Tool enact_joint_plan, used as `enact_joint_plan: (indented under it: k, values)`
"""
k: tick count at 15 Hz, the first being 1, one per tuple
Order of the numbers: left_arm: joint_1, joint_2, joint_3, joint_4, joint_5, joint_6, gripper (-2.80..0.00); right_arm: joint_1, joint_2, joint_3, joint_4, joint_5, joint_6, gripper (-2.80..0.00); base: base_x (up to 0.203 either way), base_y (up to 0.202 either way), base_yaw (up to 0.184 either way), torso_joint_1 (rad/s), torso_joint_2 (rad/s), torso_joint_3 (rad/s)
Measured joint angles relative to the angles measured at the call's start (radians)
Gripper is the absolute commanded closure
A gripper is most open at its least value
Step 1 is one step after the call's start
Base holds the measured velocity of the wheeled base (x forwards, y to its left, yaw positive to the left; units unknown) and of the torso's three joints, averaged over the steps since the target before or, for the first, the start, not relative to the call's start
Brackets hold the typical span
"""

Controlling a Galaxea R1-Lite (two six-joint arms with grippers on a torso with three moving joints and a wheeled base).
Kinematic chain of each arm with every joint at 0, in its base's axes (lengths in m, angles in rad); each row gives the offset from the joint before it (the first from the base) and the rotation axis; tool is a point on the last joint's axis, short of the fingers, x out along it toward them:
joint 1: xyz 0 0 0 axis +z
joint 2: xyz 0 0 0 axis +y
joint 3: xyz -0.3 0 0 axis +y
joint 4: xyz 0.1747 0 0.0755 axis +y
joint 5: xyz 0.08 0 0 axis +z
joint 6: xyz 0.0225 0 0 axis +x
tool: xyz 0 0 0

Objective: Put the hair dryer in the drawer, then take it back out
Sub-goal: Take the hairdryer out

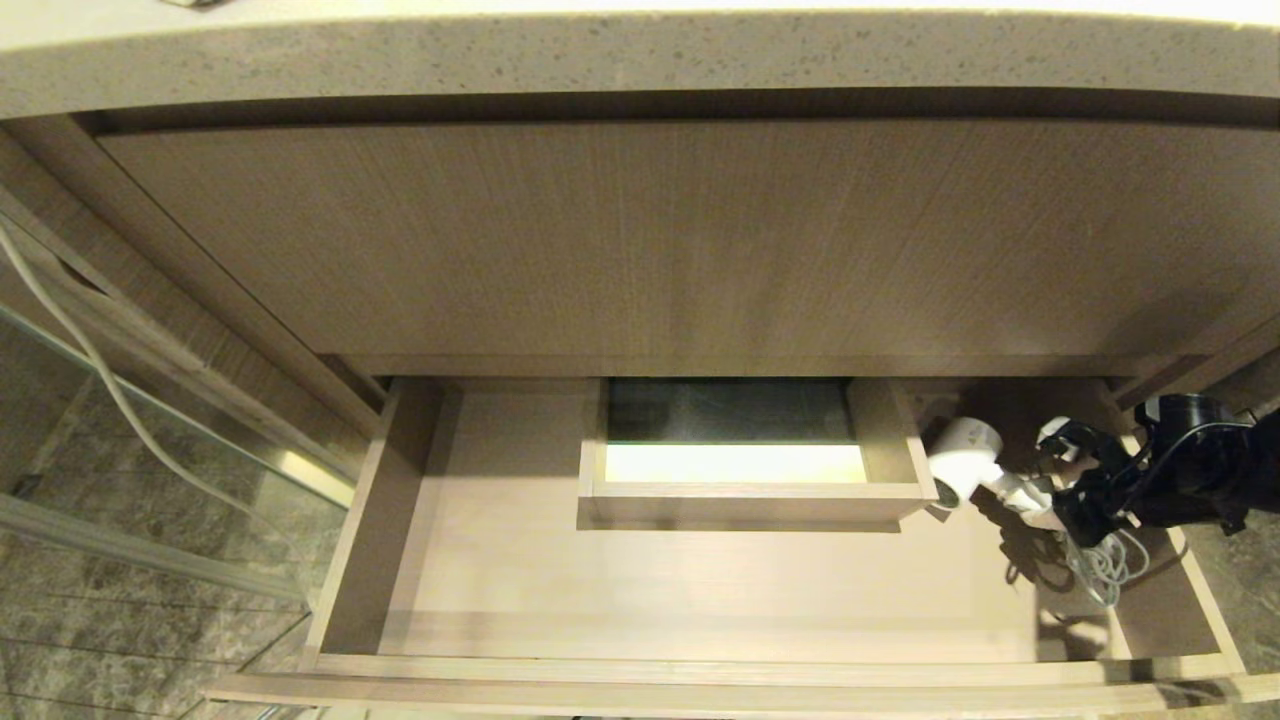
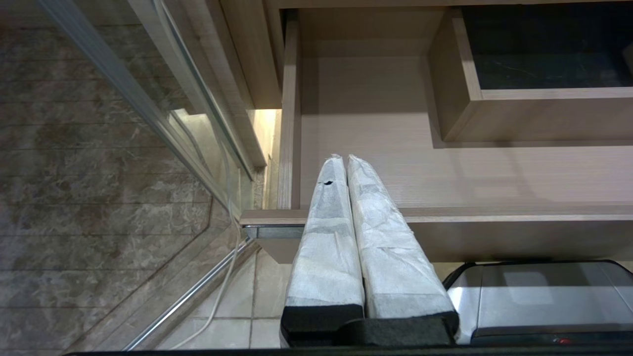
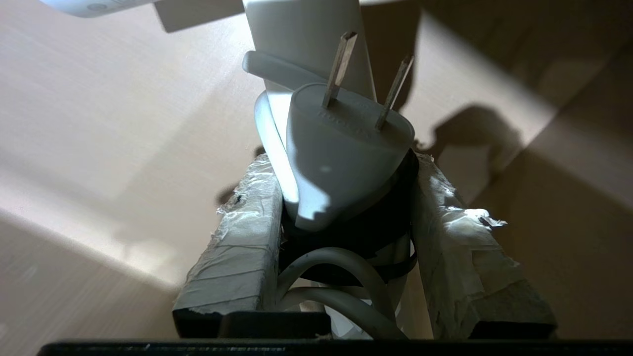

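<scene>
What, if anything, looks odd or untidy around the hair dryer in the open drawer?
The right gripper is clamped on the hair dryer at its handle with the plug pinched in too, prongs sticking out. The cord hangs in loose loops above the drawer floor.

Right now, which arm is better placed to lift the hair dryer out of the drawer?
The right. Its hand is down in the drawer's right end, fingers closed around the hair dryer's handle with the plug. The left hand hangs shut and empty at the drawer's front left corner.
</scene>
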Motion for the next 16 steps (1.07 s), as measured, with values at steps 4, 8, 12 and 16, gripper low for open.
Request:
enact_joint_plan:
  k: [4,8,12,16]
  values:
    - [0.000,0.000,0.000,0.000,0.000,-0.001,0.00,-0.018,-0.060,0.020,0.062,0.000,-0.004,0.00,0.000,0.000,0.000,0.000,0.00,0.000]
    - [0.000,0.000,0.000,0.000,0.000,-0.001,0.00,-0.031,-0.117,0.051,0.112,0.000,-0.009,0.00,0.000,0.000,0.000,0.000,0.00,0.000]
    - [0.000,0.000,0.000,0.000,0.000,-0.001,0.00,-0.039,-0.180,0.094,0.164,-0.020,-0.012,0.00,0.000,0.000,0.000,0.000,0.00,0.000]
    - [0.000,0.000,0.000,0.000,0.000,0.000,0.00,-0.043,-0.250,0.133,0.234,-0.050,-0.012,0.00,0.000,0.000,0.000,0.000,0.00,0.000]
